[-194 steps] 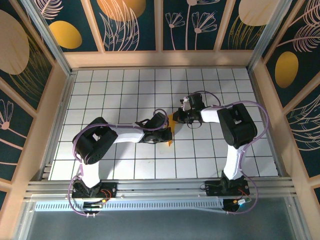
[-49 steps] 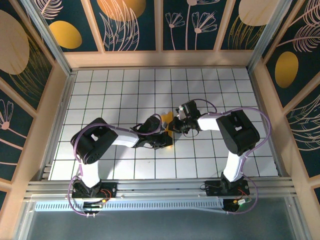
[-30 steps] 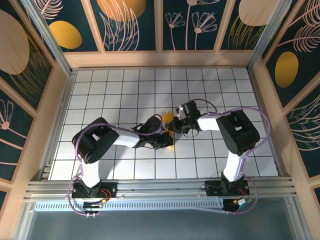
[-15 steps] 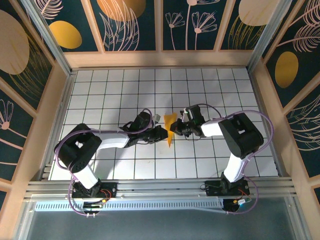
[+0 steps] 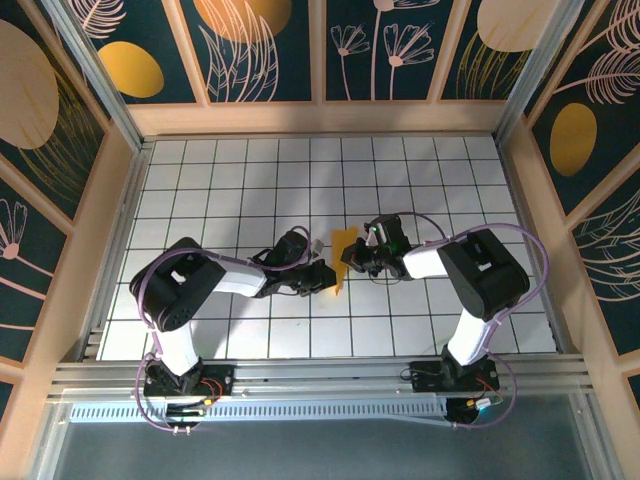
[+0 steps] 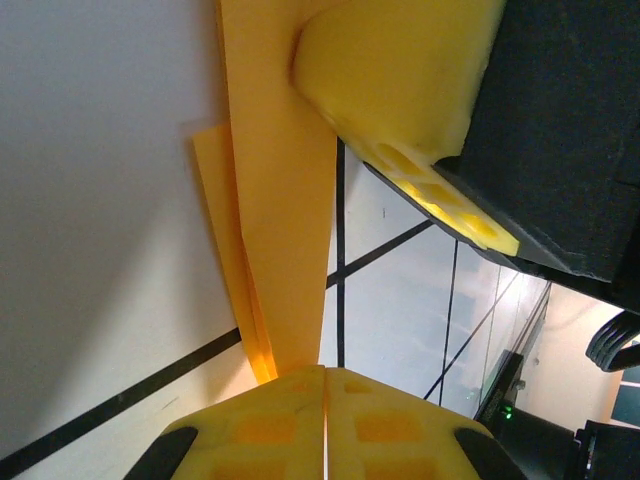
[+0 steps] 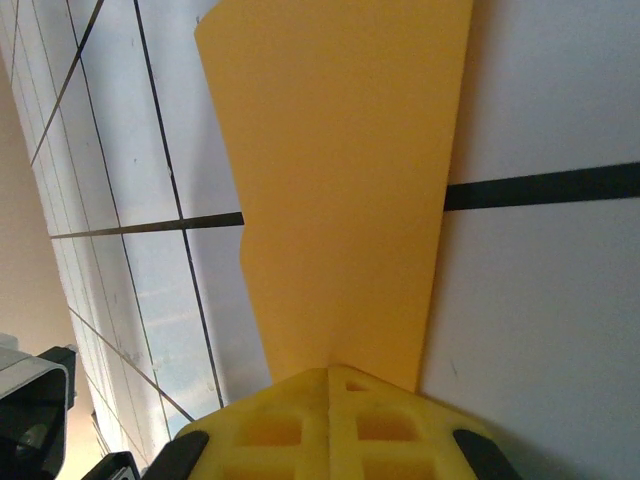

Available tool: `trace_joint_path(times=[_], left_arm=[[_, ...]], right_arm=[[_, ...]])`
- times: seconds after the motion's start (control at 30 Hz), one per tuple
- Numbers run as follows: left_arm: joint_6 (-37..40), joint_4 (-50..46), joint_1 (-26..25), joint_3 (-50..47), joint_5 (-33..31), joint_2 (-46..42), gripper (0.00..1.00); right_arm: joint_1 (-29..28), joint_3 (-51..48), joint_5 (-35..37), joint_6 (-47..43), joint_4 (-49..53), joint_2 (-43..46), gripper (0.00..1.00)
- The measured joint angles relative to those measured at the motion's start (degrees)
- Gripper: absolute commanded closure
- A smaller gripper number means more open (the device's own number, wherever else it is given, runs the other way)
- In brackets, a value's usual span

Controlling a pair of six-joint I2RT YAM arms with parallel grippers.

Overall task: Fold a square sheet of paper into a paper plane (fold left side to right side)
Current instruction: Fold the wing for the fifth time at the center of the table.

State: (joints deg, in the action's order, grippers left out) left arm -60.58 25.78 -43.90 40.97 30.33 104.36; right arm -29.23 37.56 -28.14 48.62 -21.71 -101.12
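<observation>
On the paper plane (image 5: 344, 243), closed left gripper (image 5: 328, 277), newly back, and closed right gripper (image 5: 351, 264).

Bright, even light from above, faint shadows on the white table (image 5: 220, 190); both wrist views blur up close.

The paper plane (image 5: 343, 258) is plain orange-yellow paper folded down to a narrow wedge. It's lying on the white grid tiles (image 5: 230, 180) roughly mid-table. The wide end sits on the far side and the skinny tip points to the near side. Up close, stacked layers peek out along one long edge.
</observation>
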Motion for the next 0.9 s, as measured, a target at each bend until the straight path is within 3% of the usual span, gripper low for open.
trace_joint_path(times=[0.9], left_arm=[[-1.2, 3.1, -2.0, 2.6, 0.7, 4.6, 0.93]], right_arm=[[-0.9, -0.1, 2.4, 1.7, 0.2, 0.5, 1.0]])
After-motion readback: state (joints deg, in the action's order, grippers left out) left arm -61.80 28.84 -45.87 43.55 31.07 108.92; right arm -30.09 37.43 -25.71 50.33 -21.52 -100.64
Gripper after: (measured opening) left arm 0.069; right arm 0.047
